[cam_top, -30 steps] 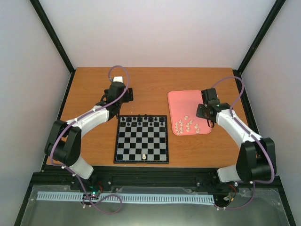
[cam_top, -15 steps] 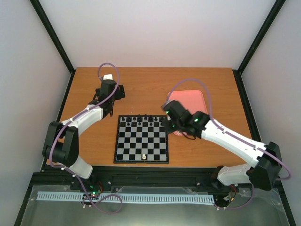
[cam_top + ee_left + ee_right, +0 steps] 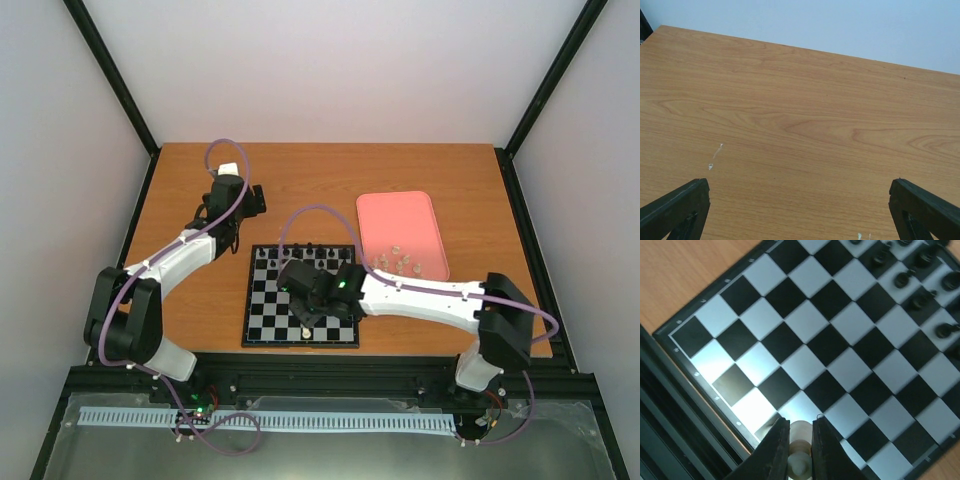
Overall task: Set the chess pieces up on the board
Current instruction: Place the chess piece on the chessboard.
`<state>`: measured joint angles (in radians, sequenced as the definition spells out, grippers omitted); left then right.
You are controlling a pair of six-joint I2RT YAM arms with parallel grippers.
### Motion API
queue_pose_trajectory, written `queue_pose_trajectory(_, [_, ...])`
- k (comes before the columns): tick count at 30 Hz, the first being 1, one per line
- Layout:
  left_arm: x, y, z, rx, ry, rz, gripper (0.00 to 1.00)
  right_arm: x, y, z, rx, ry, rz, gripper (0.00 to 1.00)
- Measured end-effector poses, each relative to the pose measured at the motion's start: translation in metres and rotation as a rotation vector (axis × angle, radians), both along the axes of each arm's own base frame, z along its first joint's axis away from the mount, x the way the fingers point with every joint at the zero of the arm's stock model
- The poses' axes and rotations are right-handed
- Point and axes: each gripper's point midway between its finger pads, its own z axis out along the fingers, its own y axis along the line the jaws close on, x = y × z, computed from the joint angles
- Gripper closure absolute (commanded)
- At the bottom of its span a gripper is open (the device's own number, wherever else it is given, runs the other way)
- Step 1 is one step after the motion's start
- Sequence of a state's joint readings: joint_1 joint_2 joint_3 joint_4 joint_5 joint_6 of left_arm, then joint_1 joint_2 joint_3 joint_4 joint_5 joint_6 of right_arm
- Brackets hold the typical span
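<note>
cream-white chess piece (image 3: 799,460) is sitting pinched in the nearly closed right gripper (image 3: 800,422) over the near edge of the board (image 3: 805,340); left gripper (image 3: 799,186) is gaping, holding nothing.

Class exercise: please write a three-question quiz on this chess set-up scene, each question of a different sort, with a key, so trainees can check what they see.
1. True or false: the left gripper holds a chess piece.
2. The chess pieces not yet set up lie: A) in the pink tray; B) on bare wood beside the left arm; C) among the black figures.
3. Over which edge of the board does the right gripper hover, and what do its fingers clamp?

Key
1. False: its fingers stand wide open over the bare table.
2. A.
3. The near edge; a cream piece.
</note>
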<state>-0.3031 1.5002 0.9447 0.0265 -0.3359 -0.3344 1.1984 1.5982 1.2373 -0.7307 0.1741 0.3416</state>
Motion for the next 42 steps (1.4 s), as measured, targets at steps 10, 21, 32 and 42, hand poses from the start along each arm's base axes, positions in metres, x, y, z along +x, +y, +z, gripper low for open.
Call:
queue_pose_trajectory(10, [0.0,-0.001,0.0,-0.004,0.0,-0.002,0.0,-0.015,0.046,-0.012,-0.022,-0.004,0.092,0.97])
queue_pose_trajectory(21, [0.0,0.0,0.0,-0.004,0.0,-0.001,0.0,-0.036,0.051,-0.035,-0.102,0.033,0.15,0.97])
queue_pose_trajectory(32, [0.0,-0.001,0.0,-0.004,0.0,-0.001,0.0,-0.041,0.046,-0.045,-0.115,0.057,0.156,0.97])
queue_pose_trajectory(42, [0.0,-0.001,0.0,-0.004,0.0,-0.001,0.0,-0.044,0.05,-0.054,-0.102,0.074,0.165,0.97])
